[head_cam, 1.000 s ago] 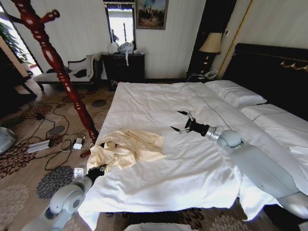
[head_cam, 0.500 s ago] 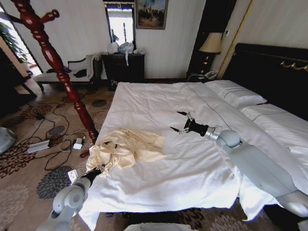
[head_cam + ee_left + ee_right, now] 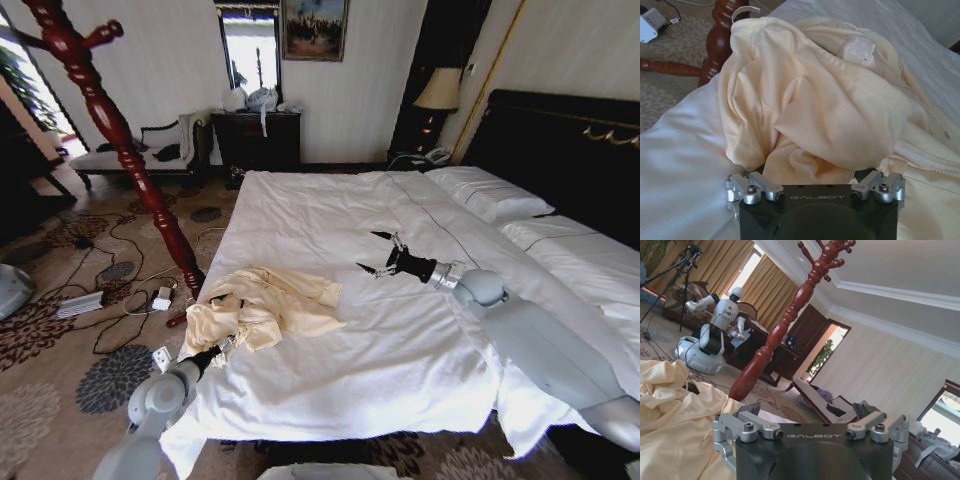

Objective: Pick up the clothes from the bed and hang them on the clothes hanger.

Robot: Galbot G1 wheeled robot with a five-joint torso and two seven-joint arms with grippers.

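Left gripper [image 3: 215, 352] sits at the near edge of the shirt [image 3: 262, 308], finger state unreadable; right gripper [image 3: 378, 254] hovers spread over the bed [image 3: 330, 210]. Shirt lies crumpled on the duvet; pickup and hanging on the coat stand [image 3: 115, 130] both remain, as I judge it.

I see a pale cream shirt [image 3: 260, 312] crumpled in a heap at the bed's [image 3: 400, 350] near-left corner, about eight o'clock on the white duvet. The red-brown wooden hanger [image 3: 120, 140] stands upright at ten o'clock, beside that corner.

Crumpled shirt [image 3: 262, 308] on bed [image 3: 400, 350].
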